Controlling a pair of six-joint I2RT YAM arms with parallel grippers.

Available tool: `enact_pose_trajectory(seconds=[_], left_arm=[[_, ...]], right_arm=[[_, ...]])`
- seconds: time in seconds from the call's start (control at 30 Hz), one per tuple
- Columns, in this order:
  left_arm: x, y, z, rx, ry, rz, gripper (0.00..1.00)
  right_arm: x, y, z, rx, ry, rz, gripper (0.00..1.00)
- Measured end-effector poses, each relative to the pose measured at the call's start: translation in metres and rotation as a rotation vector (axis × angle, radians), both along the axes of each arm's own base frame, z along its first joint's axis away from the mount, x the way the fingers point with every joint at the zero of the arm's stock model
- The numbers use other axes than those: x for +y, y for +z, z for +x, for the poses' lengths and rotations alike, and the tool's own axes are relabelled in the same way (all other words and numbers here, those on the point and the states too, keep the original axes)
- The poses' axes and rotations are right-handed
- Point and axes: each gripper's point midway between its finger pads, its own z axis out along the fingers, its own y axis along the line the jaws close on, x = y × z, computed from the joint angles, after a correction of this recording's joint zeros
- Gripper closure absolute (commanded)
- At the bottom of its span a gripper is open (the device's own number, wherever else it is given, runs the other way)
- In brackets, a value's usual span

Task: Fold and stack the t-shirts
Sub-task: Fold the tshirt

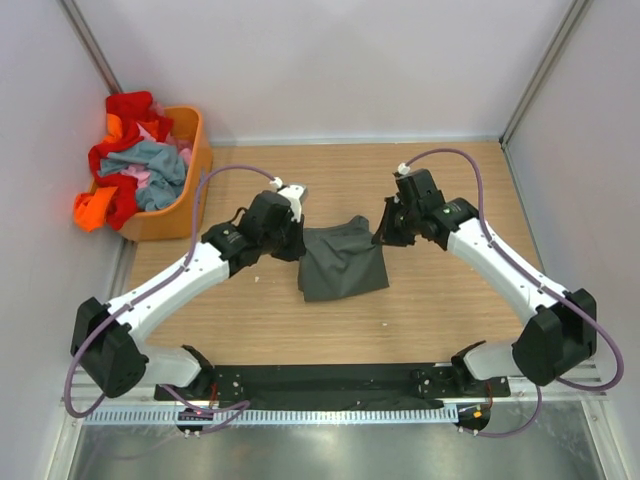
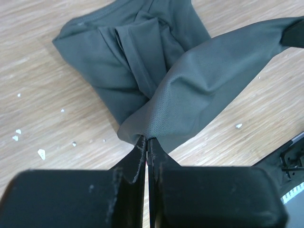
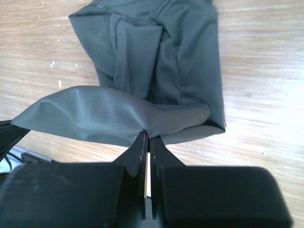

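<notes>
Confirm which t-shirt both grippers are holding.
The dark grey t-shirt on the table: left gripper and right gripper each pinch an edge. The red, orange, pink and blue-grey shirts lie heaped in the orange basket, untouched.

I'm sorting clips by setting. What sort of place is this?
Likely a robotics lab test cell, not a home: a wooden table walled in by plain white panels, two robot arms bolted at its near edge, and an orange basket of t-shirts.
</notes>
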Motion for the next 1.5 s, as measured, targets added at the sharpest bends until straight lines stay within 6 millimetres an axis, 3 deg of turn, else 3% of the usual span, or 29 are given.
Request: enact_pose_trajectory(seconds=[0.17, 0.2, 0.27, 0.3, 0.33, 0.37, 0.4, 0.43, 0.5, 0.53, 0.6, 0.63, 0.7, 0.8, 0.93, 0.97, 1.03, 1.07, 1.1, 1.2, 1.33, 1.4, 1.5], left_arm=[[0.0, -0.002, 0.024, 0.02, 0.024, -0.009, 1.0], [0.0, -0.002, 0.031, 0.024, 0.032, -0.009, 1.0], [0.004, -0.009, 0.051, 0.04, 0.057, 0.005, 1.0], [0.005, -0.014, 0.064, 0.051, 0.071, 0.011, 0.97], [0.008, -0.02, 0.078, 0.066, 0.091, 0.021, 0.98], [0.01, -0.026, 0.093, 0.077, 0.112, 0.027, 0.95], [0.013, -0.034, 0.108, 0.095, 0.133, 0.033, 0.83], [0.017, -0.042, 0.121, 0.114, 0.15, 0.04, 0.48], [0.027, -0.06, 0.151, 0.153, 0.202, 0.044, 0.46], [0.035, -0.068, 0.162, 0.178, 0.234, 0.059, 0.35], [0.049, -0.08, 0.177, 0.199, 0.289, 0.082, 0.13], [0.057, -0.084, 0.177, 0.213, 0.318, 0.092, 0.02], [0.069, -0.083, 0.171, 0.228, 0.364, 0.111, 0.01], [0.073, -0.061, 0.161, 0.199, 0.388, 0.114, 0.09], [0.059, -0.009, 0.138, 0.088, 0.364, 0.07, 0.22], [0.05, 0.005, 0.13, 0.056, 0.341, 0.053, 0.25], [0.03, 0.026, 0.113, 0.008, 0.285, 0.003, 0.29], [0.018, 0.032, 0.106, -0.007, 0.253, -0.023, 0.29], [0.008, 0.033, 0.1, -0.009, 0.226, -0.051, 0.31], [-0.005, 0.016, 0.094, 0.028, 0.198, -0.079, 0.35], [-0.009, -0.031, 0.102, 0.12, 0.217, -0.051, 0.35], [-0.01, -0.052, 0.105, 0.157, 0.226, -0.028, 0.36], [-0.01, -0.074, 0.106, 0.193, 0.229, 0.002, 0.35]], right_arm=[[-0.001, -0.003, 0.025, 0.009, -0.016, 0.003, 0.99], [-0.001, -0.004, 0.035, 0.017, -0.022, 0.003, 0.94], [-0.001, -0.006, 0.064, 0.026, -0.039, 0.007, 0.73], [0.0, -0.007, 0.081, 0.026, -0.043, 0.006, 0.42], [0.003, -0.009, 0.104, 0.016, -0.046, 0.012, 0.33], [0.005, -0.014, 0.127, 0.011, -0.044, 0.018, 0.15], [0.007, -0.017, 0.144, 0.015, -0.038, 0.024, 0.1], [0.011, -0.022, 0.169, 0.008, -0.025, 0.035, 0.07], [0.018, -0.03, 0.218, -0.016, -0.003, 0.061, 0.05], [0.019, -0.034, 0.239, -0.035, 0.006, 0.07, 0.05], [0.015, -0.045, 0.252, -0.031, 0.014, 0.067, 0.04], [0.009, -0.05, 0.25, -0.011, 0.014, 0.06, 0.04], [-0.001, -0.053, 0.24, 0.004, 0.012, 0.051, 0.02], [-0.014, -0.047, 0.2, 0.037, 0.011, 0.028, 0.03], [-0.016, -0.016, 0.151, -0.016, 0.033, 0.057, 0.11], [-0.014, -0.007, 0.139, -0.047, 0.044, 0.075, 0.17], [-0.009, 0.002, 0.114, -0.075, 0.068, 0.117, 0.43], [-0.006, 0.003, 0.104, -0.089, 0.081, 0.147, 0.66], [0.0, 0.0, 0.093, -0.087, 0.099, 0.173, 0.71], [0.019, -0.022, 0.071, -0.04, 0.137, 0.251, 0.82], [0.046, -0.065, 0.042, 0.086, 0.199, 0.296, 0.86], [0.056, -0.073, 0.032, 0.112, 0.23, 0.307, 0.86], [0.076, -0.07, 0.023, 0.106, 0.284, 0.349, 0.86]])
